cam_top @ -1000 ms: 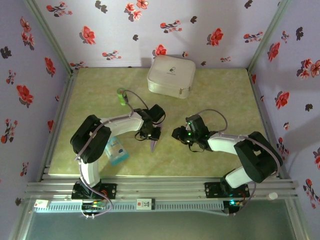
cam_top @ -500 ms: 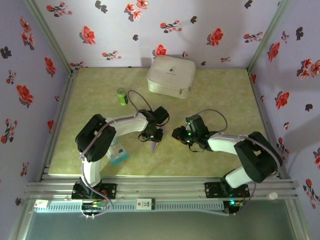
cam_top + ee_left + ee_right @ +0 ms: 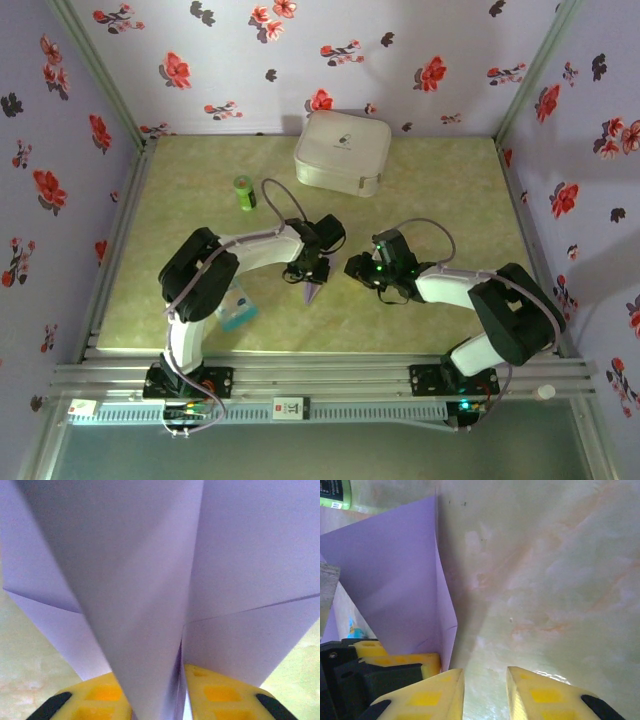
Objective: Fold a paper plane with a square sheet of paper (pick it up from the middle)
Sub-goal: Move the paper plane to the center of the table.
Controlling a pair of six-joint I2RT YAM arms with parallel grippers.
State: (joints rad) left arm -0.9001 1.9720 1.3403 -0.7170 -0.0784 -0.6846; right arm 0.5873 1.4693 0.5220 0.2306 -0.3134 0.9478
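Paper plane [image 3: 312,290], one narrow lavender dart, sits near the middle of the desk [image 3: 440,200], between the two hands, its point toward the near edge. No writing can be read. The one white case [image 3: 342,150] bears a small dark mark, and the one green bottle [image 3: 244,192] has print too fine to make out. One blue-and-white packet [image 3: 236,308] lies partly under the left arm. The left hand [image 3: 152,685] has the folded paper between its yellow fingers; whether they pinch it I cannot tell. The right hand [image 3: 485,674] is slightly open, holding nothing, just beside the paper's edge.
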